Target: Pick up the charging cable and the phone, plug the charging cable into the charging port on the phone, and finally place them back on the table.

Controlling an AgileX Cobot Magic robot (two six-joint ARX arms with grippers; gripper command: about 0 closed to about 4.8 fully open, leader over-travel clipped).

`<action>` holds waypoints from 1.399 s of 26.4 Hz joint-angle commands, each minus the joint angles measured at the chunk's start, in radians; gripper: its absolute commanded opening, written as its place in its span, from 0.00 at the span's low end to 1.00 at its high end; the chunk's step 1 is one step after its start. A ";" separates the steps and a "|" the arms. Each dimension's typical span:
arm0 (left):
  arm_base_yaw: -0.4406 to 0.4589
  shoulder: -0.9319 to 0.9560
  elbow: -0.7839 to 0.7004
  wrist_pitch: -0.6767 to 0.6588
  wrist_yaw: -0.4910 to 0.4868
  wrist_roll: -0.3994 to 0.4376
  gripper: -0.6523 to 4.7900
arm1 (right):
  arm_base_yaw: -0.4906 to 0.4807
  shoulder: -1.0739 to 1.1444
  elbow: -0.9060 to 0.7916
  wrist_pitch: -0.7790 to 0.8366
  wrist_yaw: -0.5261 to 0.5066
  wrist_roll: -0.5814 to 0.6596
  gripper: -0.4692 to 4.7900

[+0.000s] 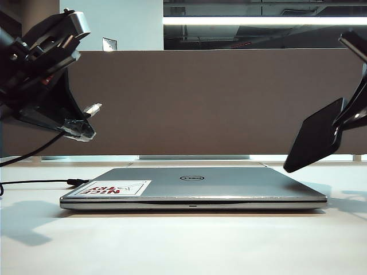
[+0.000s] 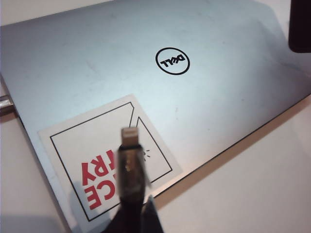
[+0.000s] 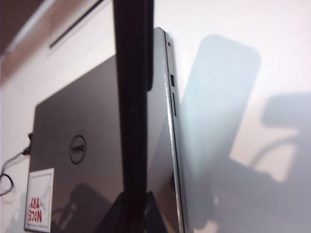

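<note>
We find both items lifted above the laptop (image 1: 193, 186) — left gripper (image 1: 80, 127) clamped on the charging cable (image 2: 130, 160), right gripper (image 1: 344, 123) clamped on the phone (image 1: 314, 140). Mating step pending — plug and port need aligning.

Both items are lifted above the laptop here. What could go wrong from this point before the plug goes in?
1. The left tool holds the charging cable right behind its plug, which looks tilted; a small angle error could miss the port.
2. The right tool pinches the phone at one end only, tilted in the air, so a push from the plug could pivot it or make it slip.
3. Either item, if dropped, would probably land on the laptop.
</note>
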 commanded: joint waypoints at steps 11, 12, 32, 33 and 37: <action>0.000 -0.002 0.002 0.009 0.000 0.001 0.11 | 0.005 -0.011 0.273 -0.558 0.062 -0.163 0.08; 0.000 -0.002 0.002 0.009 0.000 0.001 0.11 | 0.005 -0.012 0.286 -0.587 0.063 -0.172 0.08; 0.000 -0.002 0.002 0.008 0.000 0.001 0.11 | 0.273 -0.012 0.339 -0.900 0.369 -0.221 0.08; 0.000 -0.002 0.002 0.008 0.000 0.001 0.11 | 0.282 -0.011 0.339 -0.917 0.379 -0.221 0.08; 0.000 -0.002 0.002 0.008 0.000 0.000 0.11 | 0.303 -0.004 0.339 -0.982 0.402 -0.221 0.08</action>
